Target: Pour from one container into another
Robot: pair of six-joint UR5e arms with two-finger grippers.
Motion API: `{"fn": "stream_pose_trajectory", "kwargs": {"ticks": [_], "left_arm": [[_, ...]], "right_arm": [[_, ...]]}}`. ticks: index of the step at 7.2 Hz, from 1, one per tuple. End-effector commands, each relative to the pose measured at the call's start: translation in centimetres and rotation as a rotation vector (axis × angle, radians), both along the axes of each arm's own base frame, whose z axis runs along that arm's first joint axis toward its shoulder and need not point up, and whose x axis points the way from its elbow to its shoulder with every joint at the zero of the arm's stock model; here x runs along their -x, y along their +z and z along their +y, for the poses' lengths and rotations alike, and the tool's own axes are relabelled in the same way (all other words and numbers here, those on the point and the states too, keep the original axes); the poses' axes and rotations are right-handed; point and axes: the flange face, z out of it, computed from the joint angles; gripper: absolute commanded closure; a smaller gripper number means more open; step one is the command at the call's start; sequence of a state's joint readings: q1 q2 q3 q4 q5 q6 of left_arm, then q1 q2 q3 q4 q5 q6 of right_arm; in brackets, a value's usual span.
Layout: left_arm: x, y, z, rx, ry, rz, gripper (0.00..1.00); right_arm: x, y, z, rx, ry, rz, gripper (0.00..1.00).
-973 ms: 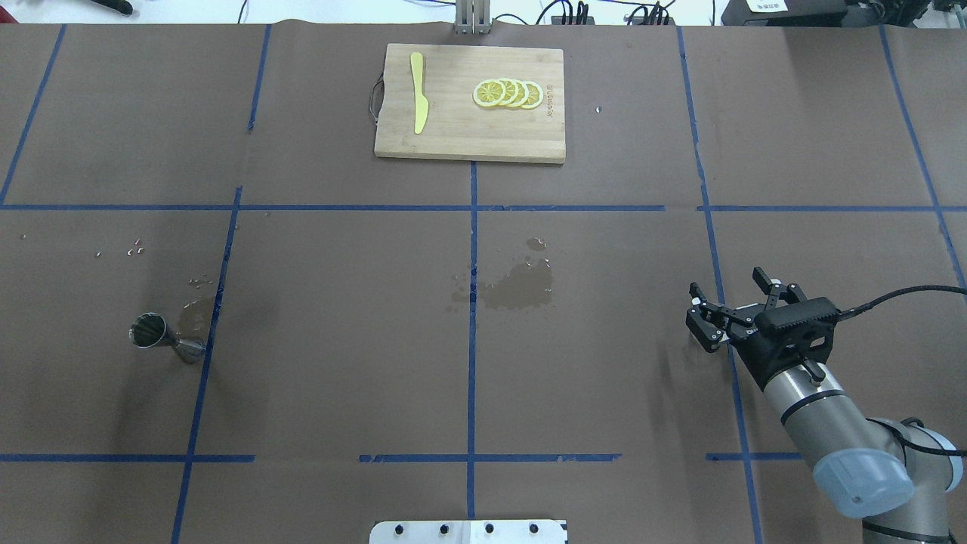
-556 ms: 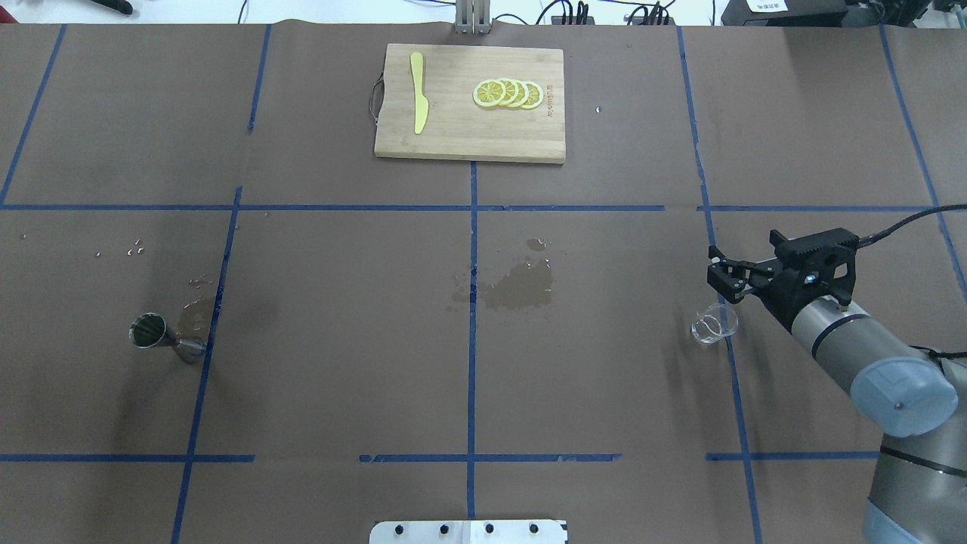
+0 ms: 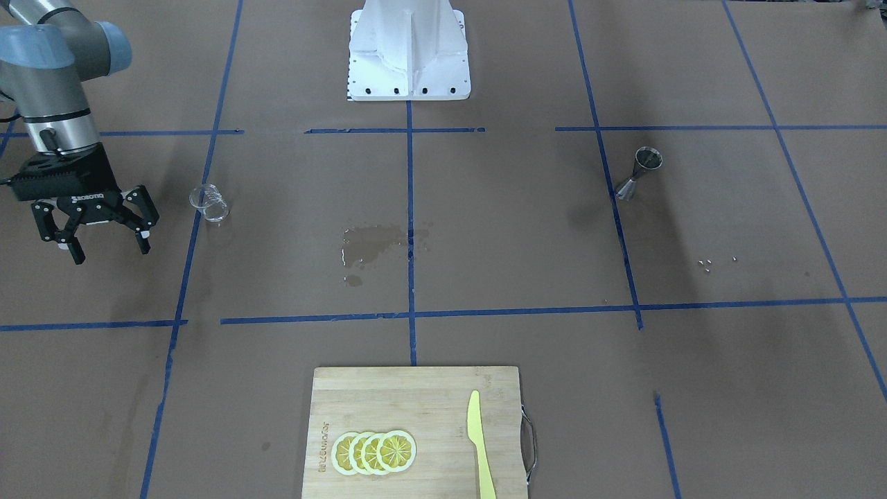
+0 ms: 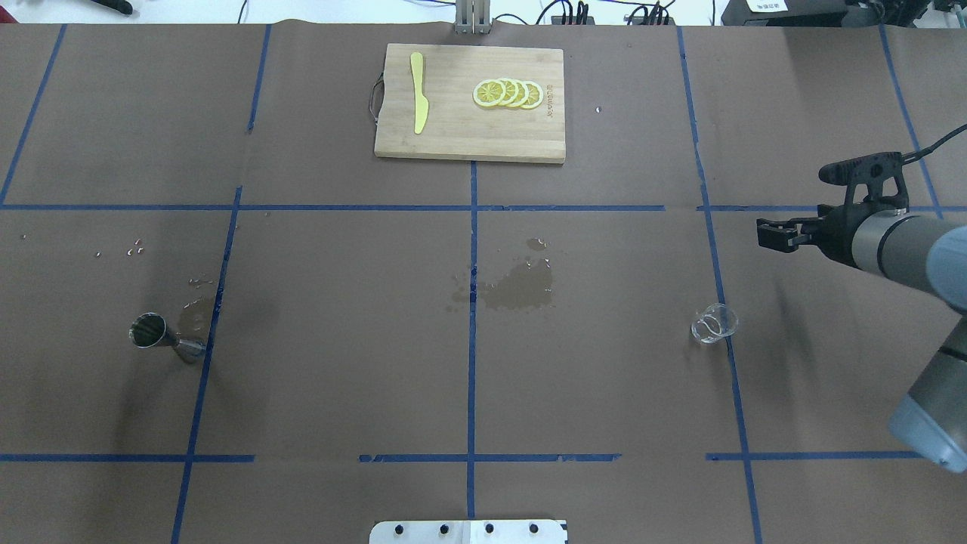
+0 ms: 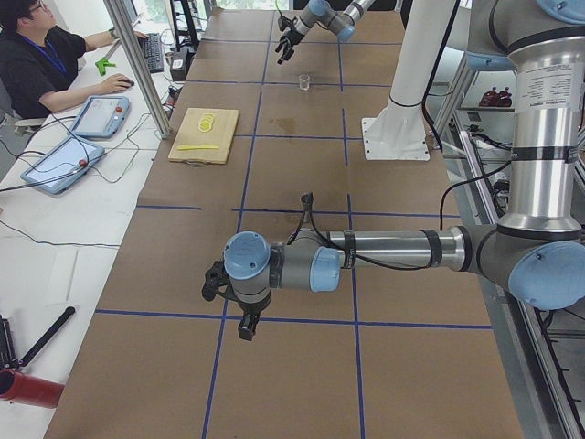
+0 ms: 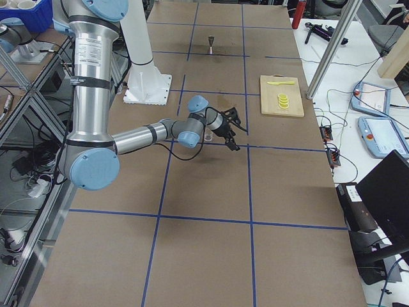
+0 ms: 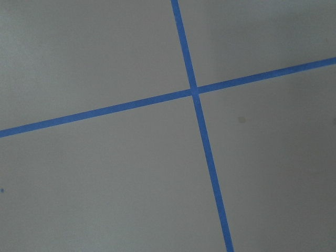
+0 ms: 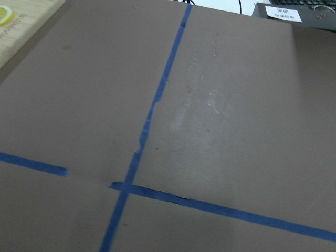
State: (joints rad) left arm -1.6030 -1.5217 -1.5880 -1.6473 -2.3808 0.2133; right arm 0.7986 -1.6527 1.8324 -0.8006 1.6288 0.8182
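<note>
The right tool [image 3: 109, 246] hung with its two fingers spread wide, gripping nothing and touching nothing. It stood near the glass beaker [image 3: 209, 203] but clear of it, out toward the table's end on the robot's right and a little farther from the robot than the beaker. Its wrist camera saw brown table [image 3: 527, 229] cover, blue tape lines, a corner of the cutting board [image 3: 416, 402] and a black labelled device beyond the table edge.

The left tool [image 5: 239, 315] showed only in the view from the table's left end, pointing down over a tape line. From there I could not tell whether it was released or clenched.

The beaker stood upright on the table, right beside a blue tape line. What it held could not be made out. The steel jigger [image 3: 641, 173] stood upright well apart from the beaker, across the table on the robot's left, also beside a tape line.

Between beaker and jigger, nearer the beaker, lay a wet stain [image 3: 371, 242]. Nothing else stood along that stretch. The cutting board, with its lemon slices [image 3: 374, 452] and yellow knife [image 3: 478, 443], lay well beyond the beaker, at the table edge far from the robot.
</note>
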Motion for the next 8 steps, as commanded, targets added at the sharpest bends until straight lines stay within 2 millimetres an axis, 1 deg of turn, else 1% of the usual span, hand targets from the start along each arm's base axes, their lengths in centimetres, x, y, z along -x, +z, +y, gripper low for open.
{"fn": "stream_pose_trajectory", "kwargs": {"ticks": [1, 2, 3, 4, 5, 6, 7, 8], "left_arm": [[0.0, 0.0, 0.0, -0.001, 0.001, -0.002, 0.00], [0.0, 0.1, 0.0, 0.002, 0.000, -0.001, 0.00], [0.0, 0.2, 0.1, 0.003, 0.000, -0.001, 0.00], [0.0, 0.2, 0.1, 0.005, 0.000, -0.003, 0.00], [0.0, 0.2, 0.1, 0.005, 0.000, -0.003, 0.00], [0.0, 0.1, 0.0, 0.003, -0.001, -0.003, 0.00], [0.0, 0.1, 0.0, 0.003, -0.001, -0.003, 0.00], [0.0, -0.1, 0.0, 0.001, -0.002, -0.001, 0.00]], "right_arm": [[-9.9, 1.7, -2.8, 0.200, -0.127, -0.053, 0.00], [-15.2, 2.6, -3.6, 0.202, -0.207, -0.024, 0.00], [-19.2, 3.9, -3.8, 0.240, -0.272, 0.023, 0.00], [-21.8, 4.2, -4.2, 0.304, -0.294, 0.052, 0.00], [-24.5, 5.6, -4.2, 0.318, -0.362, 0.102, 0.00], [-27.1, 6.9, -3.5, 0.359, -0.426, 0.126, 0.00], [-29.9, 7.6, -3.0, 0.463, -0.392, 0.090, 0.00], [-30.3, 9.6, -0.8, 0.538, -0.381, 0.037, 0.00]]}}
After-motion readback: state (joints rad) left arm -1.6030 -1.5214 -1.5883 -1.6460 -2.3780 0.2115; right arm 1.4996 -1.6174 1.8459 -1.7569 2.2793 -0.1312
